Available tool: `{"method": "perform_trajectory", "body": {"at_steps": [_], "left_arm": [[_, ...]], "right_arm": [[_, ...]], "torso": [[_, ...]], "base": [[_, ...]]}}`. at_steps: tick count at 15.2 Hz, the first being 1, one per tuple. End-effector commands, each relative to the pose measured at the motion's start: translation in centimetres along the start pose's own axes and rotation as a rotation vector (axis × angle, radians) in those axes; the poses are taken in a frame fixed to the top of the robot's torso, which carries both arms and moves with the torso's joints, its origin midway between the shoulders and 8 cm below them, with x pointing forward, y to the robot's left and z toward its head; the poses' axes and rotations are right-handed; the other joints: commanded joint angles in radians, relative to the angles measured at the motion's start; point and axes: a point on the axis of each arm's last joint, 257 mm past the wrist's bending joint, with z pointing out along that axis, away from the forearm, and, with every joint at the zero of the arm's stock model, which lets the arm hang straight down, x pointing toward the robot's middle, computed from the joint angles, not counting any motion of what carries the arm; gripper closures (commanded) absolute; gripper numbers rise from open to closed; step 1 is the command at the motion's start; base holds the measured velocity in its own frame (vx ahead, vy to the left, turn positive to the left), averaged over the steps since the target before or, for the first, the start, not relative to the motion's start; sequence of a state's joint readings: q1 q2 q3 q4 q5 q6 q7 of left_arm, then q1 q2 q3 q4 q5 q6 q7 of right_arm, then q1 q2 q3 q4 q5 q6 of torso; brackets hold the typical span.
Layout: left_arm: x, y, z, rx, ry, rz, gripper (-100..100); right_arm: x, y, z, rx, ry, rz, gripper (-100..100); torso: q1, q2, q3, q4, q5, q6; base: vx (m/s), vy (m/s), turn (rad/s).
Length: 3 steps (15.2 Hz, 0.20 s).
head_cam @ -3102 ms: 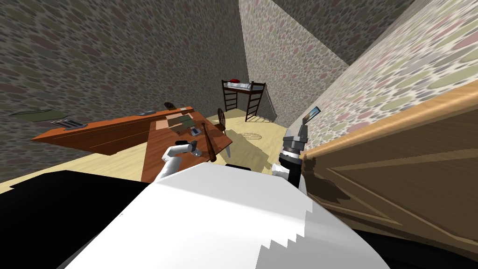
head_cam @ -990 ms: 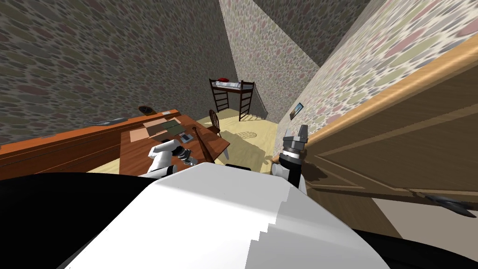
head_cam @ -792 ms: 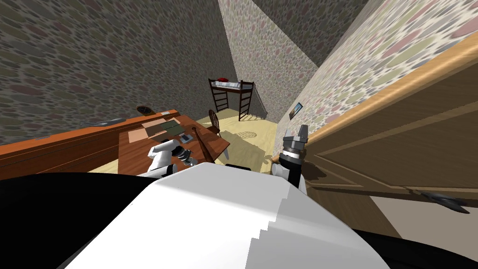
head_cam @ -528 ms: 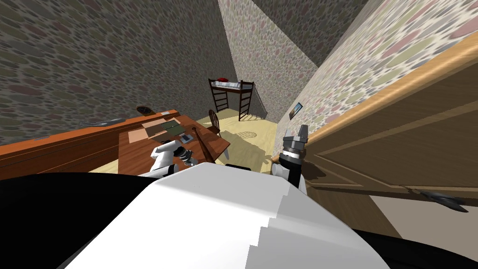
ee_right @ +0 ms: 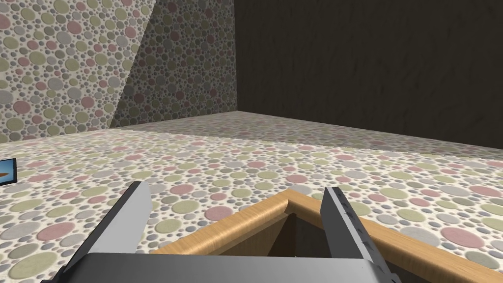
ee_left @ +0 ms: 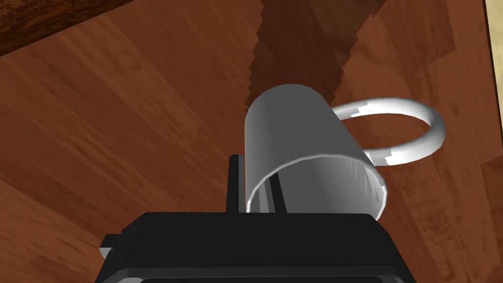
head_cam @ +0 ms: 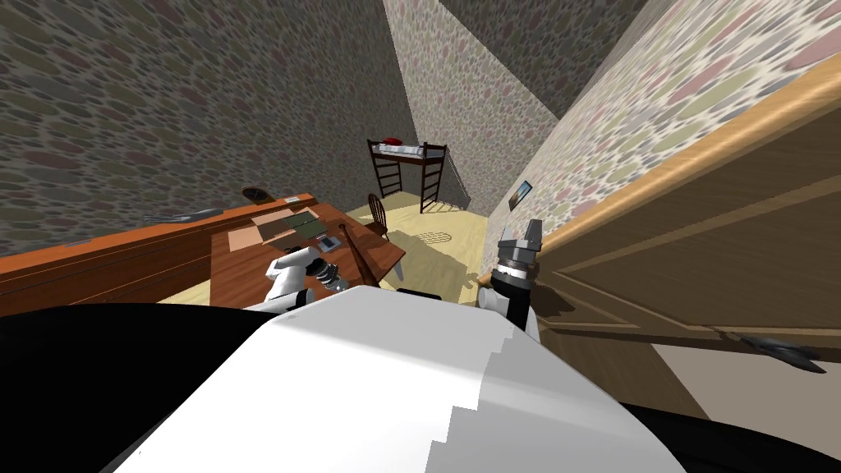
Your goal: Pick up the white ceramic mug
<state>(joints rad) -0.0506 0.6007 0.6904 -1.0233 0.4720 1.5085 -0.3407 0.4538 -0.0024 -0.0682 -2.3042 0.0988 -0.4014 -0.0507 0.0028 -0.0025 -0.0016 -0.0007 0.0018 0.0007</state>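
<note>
As left end effector (ee_left: 254, 172) pinches mug (ee_left: 290, 127) wall, narrowly parted

Long room w/ pebble-pattern walls, whole scene slanted by the cam. Reddish-brown tabletop (head_cam: 246, 271) on robot's left, w/ pale and dark flat mats (head_cam: 283, 222) at its far end and a thin dark stick (head_cam: 359, 256) lying along its right side. Left tool (head_cam: 328, 275) sits low over tabletop on a white forearm, btwn mats and stick. Long reddish shelf (head_cam: 115, 259) runs along left wall. Chair (head_cam: 377, 212) just beyond tabletop. Loft bed (head_cam: 408, 168) at far end, red thing (head_cam: 392, 141) on top. Right tool (head_cam: 524, 232) raised, fingers apart and pointing up, beside big wooden door (head_cam: 706, 246). Small picture (head_cam: 519, 195) on right wall. Black area (head_cam: 98, 369) bottom left.
</note>
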Motion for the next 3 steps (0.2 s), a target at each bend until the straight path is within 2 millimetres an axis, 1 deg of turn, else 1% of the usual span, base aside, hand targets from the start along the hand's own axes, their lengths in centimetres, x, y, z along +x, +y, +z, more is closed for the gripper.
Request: {"method": "perform_trajectory", "body": {"at_steps": [1, 2, 3], "left_arm": [[-0.30, -0.11, -0.90, -0.002, 0.002, 0.002, 100], [-0.50, -0.17, -1.40, -0.002, 0.002, 0.002, 100], [-0.35, -0.05, -0.88, 0.000, 0.000, 0.001, 100]], "right_arm": [[0.00, 0.00, 0.00, 0.000, 0.000, 0.000, 0], [0.00, 0.00, 0.00, 0.000, 0.000, 0.000, 0], [0.00, 0.00, 0.00, 0.000, 0.000, 0.000, 0]], "torso": [[0.000, 0.000, 0.000, 0.000, 0.000, 0.000], [-0.001, 0.000, 0.000, 0.000, 0.000, 0.000], [-0.001, -0.001, 0.000, 0.000, 0.000, 0.000]], "base": [[0.013, -0.033, 0.006], [0.012, -0.035, 0.008], [0.007, -0.019, 0.008]]}}
